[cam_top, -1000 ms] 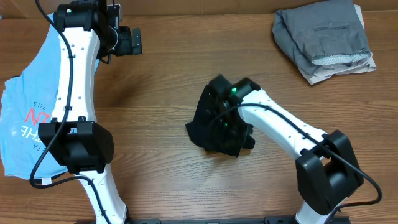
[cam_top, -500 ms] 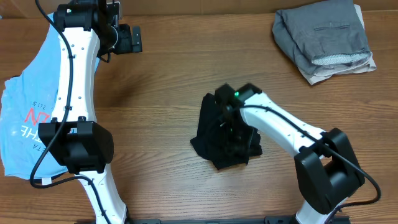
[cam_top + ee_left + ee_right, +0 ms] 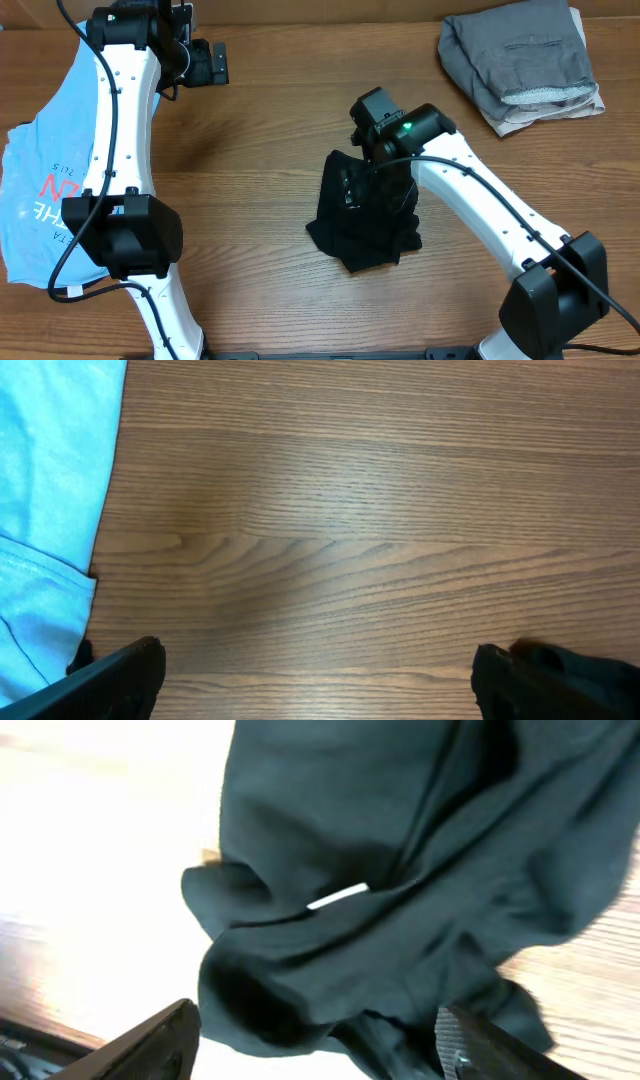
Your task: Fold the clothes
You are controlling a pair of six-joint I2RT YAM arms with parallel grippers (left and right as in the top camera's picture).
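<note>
Two grippers to cover here. Right gripper (image 3: 315, 1040) has its jaws spread apart with nothing between them, moving above the black T-shirt (image 3: 365, 215), so it's let go of the cloth. From the right wrist view you can see both dark fingertips (image 3: 150, 1045) at the bottom edge and the shirt bunched up below them, with the small white neck tag (image 3: 337, 896) peeking out of a fold. From overhead, the black shirt is a crumpled heap near the middle of the wooden table (image 3: 270, 120), not flat at all.

Left gripper (image 3: 318, 675) is wide open too, holding nothing, hovering over bare wood at the far left of the table. Its wrist view shows just woodgrain plus the edge of the light blue shirt (image 3: 40, 190) on the left side. That blue one lies spread along the left edge with its red-and-white lettering (image 3: 45, 195) showing, partly under the left arm (image 3: 120, 120).

Over in the far right corner sits a folded grey garment (image 3: 520, 60), well apart from both shirts.
</note>
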